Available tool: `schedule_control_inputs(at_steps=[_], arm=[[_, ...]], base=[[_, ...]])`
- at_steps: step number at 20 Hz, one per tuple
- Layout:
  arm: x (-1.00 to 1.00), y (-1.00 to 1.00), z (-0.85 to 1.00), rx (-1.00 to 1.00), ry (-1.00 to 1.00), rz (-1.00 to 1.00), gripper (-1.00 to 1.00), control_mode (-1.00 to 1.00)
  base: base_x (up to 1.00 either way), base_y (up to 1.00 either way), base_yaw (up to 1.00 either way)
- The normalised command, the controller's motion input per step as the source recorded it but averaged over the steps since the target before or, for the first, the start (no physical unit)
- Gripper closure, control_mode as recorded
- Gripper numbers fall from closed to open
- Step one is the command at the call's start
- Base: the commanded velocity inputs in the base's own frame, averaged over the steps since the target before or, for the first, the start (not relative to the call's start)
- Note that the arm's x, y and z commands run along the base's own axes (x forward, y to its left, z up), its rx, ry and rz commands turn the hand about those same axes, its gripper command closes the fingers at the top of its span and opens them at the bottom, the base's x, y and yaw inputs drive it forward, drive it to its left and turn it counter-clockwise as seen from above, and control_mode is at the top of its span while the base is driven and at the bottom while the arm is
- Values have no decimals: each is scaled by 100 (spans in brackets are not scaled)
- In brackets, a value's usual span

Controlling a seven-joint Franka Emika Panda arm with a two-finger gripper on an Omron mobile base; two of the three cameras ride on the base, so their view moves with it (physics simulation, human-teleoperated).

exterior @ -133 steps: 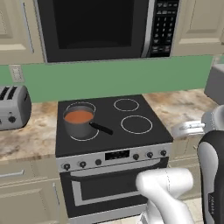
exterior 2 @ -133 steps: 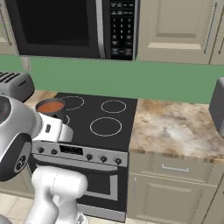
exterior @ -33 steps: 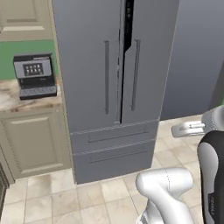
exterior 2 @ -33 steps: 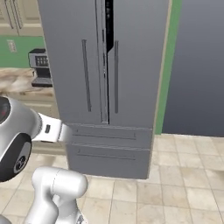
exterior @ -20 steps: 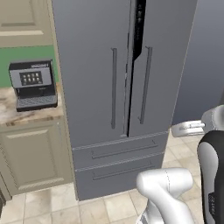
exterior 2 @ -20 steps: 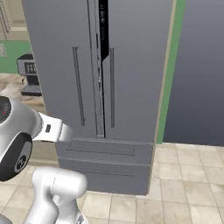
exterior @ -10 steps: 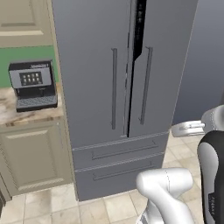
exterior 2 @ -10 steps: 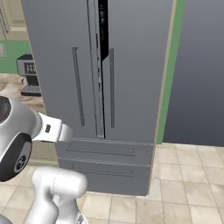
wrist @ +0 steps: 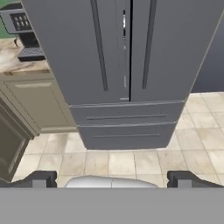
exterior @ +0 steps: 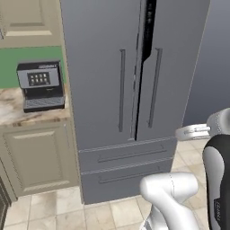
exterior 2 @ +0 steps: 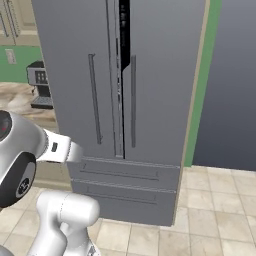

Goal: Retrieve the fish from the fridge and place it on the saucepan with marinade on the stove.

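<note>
**Op:** Grey steel ahead. From my hand view the gripper point(wrist: 112, 179) hangs low over the tiled floor point(wrist: 131, 162), jaws spread wide, holding nothing. I judge the arm is tucked back because the base is parked square to the fridge point(exterior: 134, 90) and no reach has begun.

**Spotter:** Where is the fish?

**Op:** Cannot see it. By the task it should be inside the fridge, behind the doors. The right door point(exterior 2: 160, 90) is shut, a black control panel running down the top of the seam; the left door point(exterior 2: 75, 75) looks flush too. Both doors carry a long thin bar handle point(exterior: 155, 87) just beside the seam.

**Spotter:** Anything in the way?

**Op:** The doors themselves. There is no gap to reach through, so my guess is a door must be swung out first, with the base staying out of its arc. Two lower drawers point(exterior: 128, 164) sit under the doors, shut.

**Spotter:** Surroundings?

**Op:** Left of the fridge, a cream cabinet point(exterior: 36, 157) under a mottled stone bench point(exterior: 18, 110), and on it a dark coffee machine point(exterior: 40, 85). Green wall point(exterior 2: 212, 30) to the fridge's right.
</note>
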Motion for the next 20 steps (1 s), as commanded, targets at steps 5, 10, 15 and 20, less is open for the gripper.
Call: schedule_control_inputs(at_steps=[5, 10, 15, 20], arm=[[0, 0, 0, 0, 0, 0, -100, 100], [1, -1, 0, 0, -1, 0, -100, -100], [19, -42, 1, 1, -12, 0, -100, -100], [42, -65, 0, 3, -11, 0, -100, -100]], base=[[0, -4, 9], [0, 0, 0], [0, 0, 0], [0, 0, 0]])
